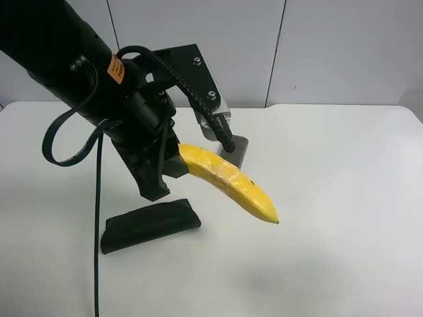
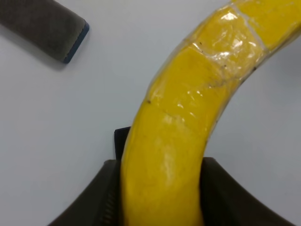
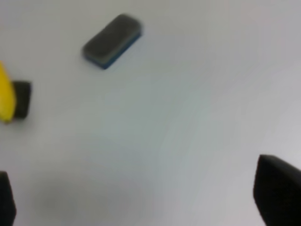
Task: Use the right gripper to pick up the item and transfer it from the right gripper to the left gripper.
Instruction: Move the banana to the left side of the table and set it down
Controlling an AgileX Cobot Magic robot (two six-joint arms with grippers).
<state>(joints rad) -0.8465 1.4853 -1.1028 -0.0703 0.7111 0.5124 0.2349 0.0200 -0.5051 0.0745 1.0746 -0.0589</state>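
The yellow banana [image 1: 228, 181] hangs above the white table [image 1: 344, 198], held by one end. The left gripper [image 1: 175, 165], on the black arm with the orange sticker [image 1: 116, 68], is shut on it. In the left wrist view the banana [image 2: 188, 117] sits clamped between both black fingers [image 2: 94, 202], the gripper [image 2: 162, 197] closed around it. The right gripper [image 3: 141, 193] is open and empty, its tips wide apart over bare table. Its view catches a sliver of banana [image 3: 3, 94] at one edge. The right arm is out of the exterior high view.
A dark green pouch [image 1: 149, 224] lies on the table below the left arm. A grey-and-blue eraser block [image 3: 113, 40] lies on the table and also shows in the left wrist view [image 2: 44, 26]. A black cable [image 1: 99, 218] hangs from the left arm.
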